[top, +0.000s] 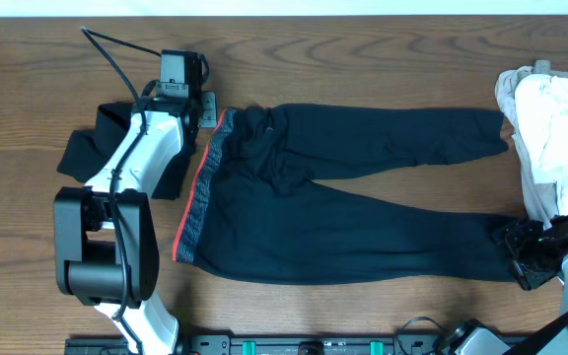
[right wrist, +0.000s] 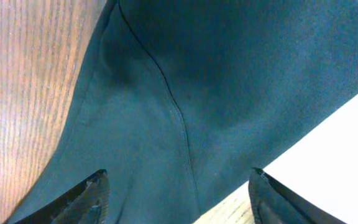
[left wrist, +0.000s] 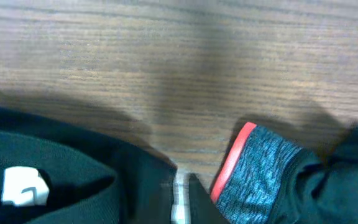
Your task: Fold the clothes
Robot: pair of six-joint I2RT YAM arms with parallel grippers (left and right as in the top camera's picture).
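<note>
The dark navy trousers (top: 343, 212) lie flat across the table, with the orange-red and grey waistband (top: 200, 187) at the left and the legs running right. My left gripper (top: 206, 106) sits just beyond the waistband's far corner; in the left wrist view its fingers (left wrist: 180, 196) are together beside the waistband (left wrist: 257, 171), with nothing between them. My right gripper (top: 526, 247) is at the near leg's hem; in the right wrist view it (right wrist: 179, 199) is wide open over the trouser fabric (right wrist: 197, 81).
A black shirt (top: 87, 148) lies under my left arm; its white tag (left wrist: 23, 185) shows in the left wrist view. A pile of white and beige garments (top: 550, 123) sits at the right, next to the leg ends, and shows white in the right wrist view (right wrist: 340, 143).
</note>
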